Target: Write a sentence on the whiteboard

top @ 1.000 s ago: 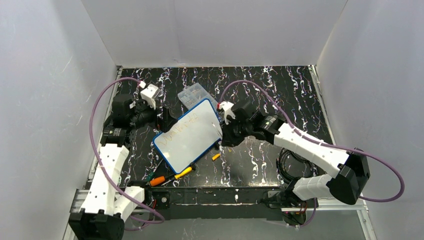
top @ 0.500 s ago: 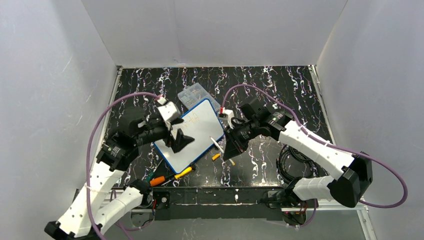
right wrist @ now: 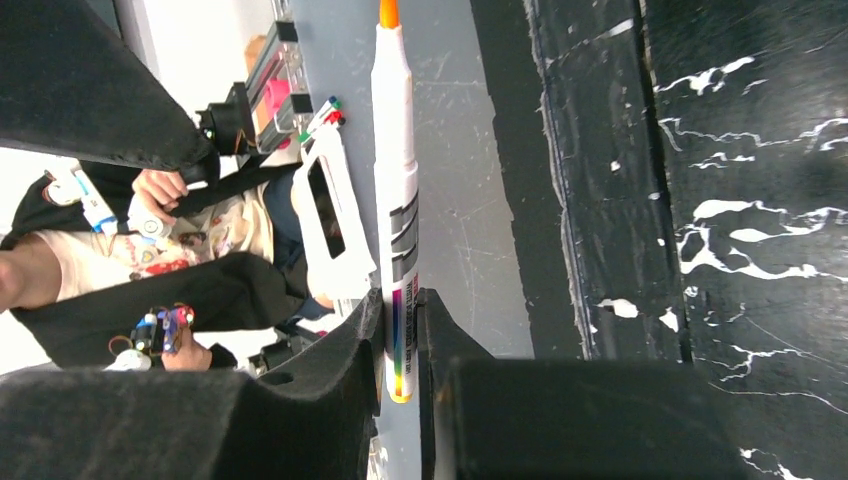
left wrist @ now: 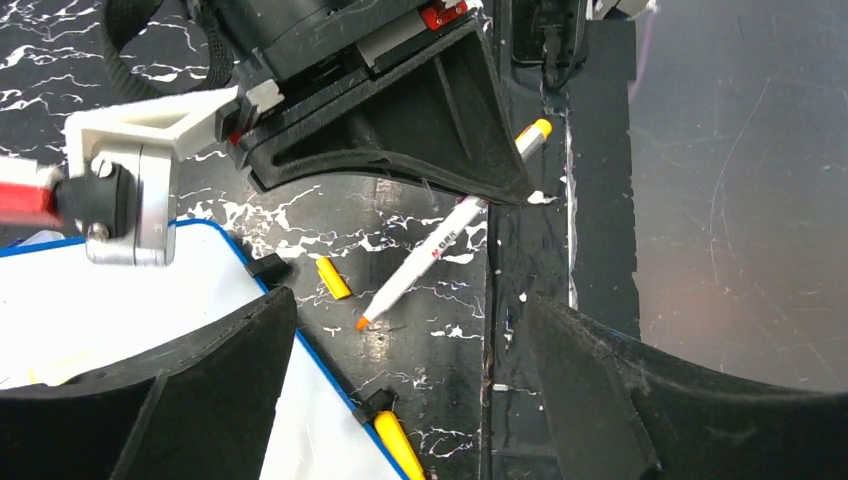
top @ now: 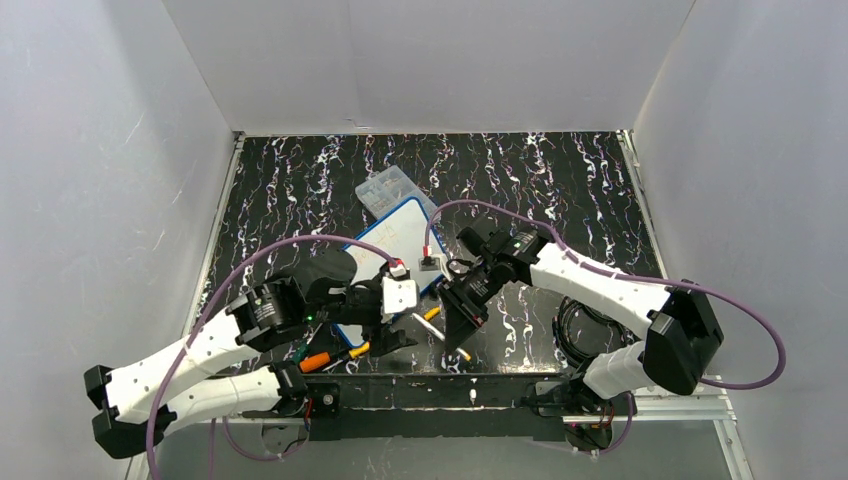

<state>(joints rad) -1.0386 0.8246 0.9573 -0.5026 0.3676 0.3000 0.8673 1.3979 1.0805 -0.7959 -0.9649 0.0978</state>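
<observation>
1. The right claw (right wrist: pixel 398 300) pinches a slim white orange-tipped marker (right wrist: pixel 395 150) near the front edge of the black marbled bench (top: pixel 560 180).
2. The left claw (left wrist: pixel 405 330) hangs spread wide, empty, by the near corner of the flat blue-rimmed white whiteboard (top: pixel 408 222).
3. The whiteboard lies on the bench, its far corner beside a clear plastic box (top: pixel 385 190).

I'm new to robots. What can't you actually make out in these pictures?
The sentence, its wording: top view, too small, and the left arm covers the near part of the whiteboard.
The clear box, its contents: top view, too small.
The marker, its printed label: left wrist view, too small to read.
</observation>
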